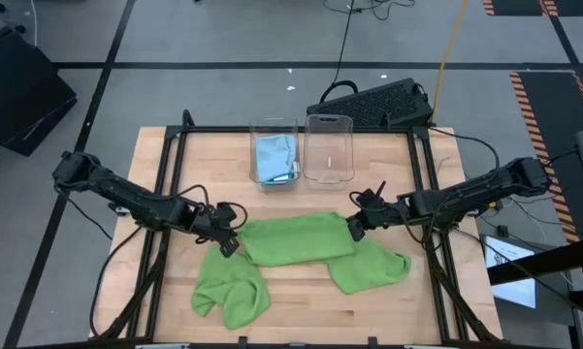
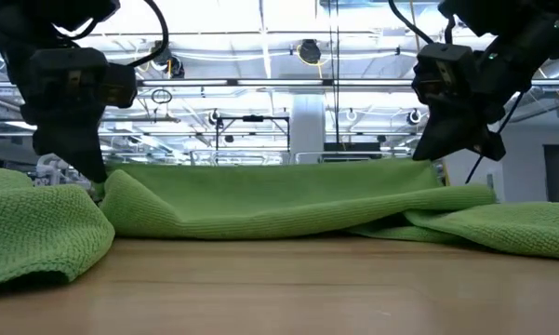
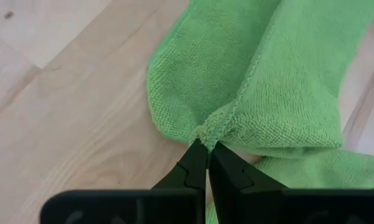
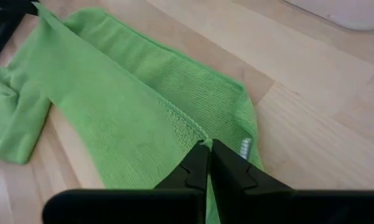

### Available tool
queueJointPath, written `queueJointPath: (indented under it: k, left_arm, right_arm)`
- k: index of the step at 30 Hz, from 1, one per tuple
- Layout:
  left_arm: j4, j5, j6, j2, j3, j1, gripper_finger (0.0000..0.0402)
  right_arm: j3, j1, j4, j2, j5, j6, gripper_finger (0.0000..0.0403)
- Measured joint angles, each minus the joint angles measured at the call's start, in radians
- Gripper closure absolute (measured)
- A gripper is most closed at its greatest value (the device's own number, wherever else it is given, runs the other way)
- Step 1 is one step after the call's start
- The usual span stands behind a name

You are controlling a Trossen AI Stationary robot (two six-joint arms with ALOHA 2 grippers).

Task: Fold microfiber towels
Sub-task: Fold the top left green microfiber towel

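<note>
A lime green microfiber towel lies folded over across the middle of the table. My left gripper is shut on its left end and my right gripper on its right end. In the low view the towel spans from the left gripper to the right gripper, with its lower part on the wood. Two more green towels lie crumpled, one at near left and one at near right. A light blue towel sits in a clear bin. My left gripper pinches the towel's bunched corner between its two fingertips, where the hemmed edge ends. It comes slanting down from the table's left. The cloth beyond the corner rests on the table. My right gripper pinches the hemmed edge at the towel's right corner between its fingertips, slanting down from the table's right. The corner is raised a little and the folded towel slopes away to the table.
Two clear bins stand side by side at the far middle: the left one holds the blue towel and the right one shows nothing inside. A black frame runs around the wooden top. Bare wood lies between the bins and the towel.
</note>
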Motion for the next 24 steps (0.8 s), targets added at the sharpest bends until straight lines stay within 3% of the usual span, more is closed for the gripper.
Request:
queueJointPath:
  k: [4, 9, 15, 19, 24]
  left_arm:
    - [-0.003, -0.032, -0.026, 0.000, 0.000, 0.000, 0.0369]
    - [-0.007, -0.050, -0.072, 0.000, 0.000, 0.018, 0.0299]
    - [-0.011, 0.019, -0.149, -0.003, 0.000, 0.043, 0.0231]
    - [-0.009, 0.068, -0.177, -0.011, 0.021, 0.039, 0.0219]
    - [-0.008, 0.034, -0.171, -0.011, 0.095, 0.016, 0.0218]
  right_arm:
    - [0.000, -0.001, 0.018, 0.001, 0.040, -0.009, 0.0356]
    - [0.000, -0.007, 0.013, 0.001, 0.070, 0.036, 0.0295]
    - [0.000, -0.007, 0.010, -0.015, -0.001, 0.093, 0.0243]
    - [0.000, 0.002, -0.015, -0.033, -0.094, 0.195, 0.0232]
    - [0.000, 0.035, -0.045, -0.035, -0.134, 0.384, 0.0229]
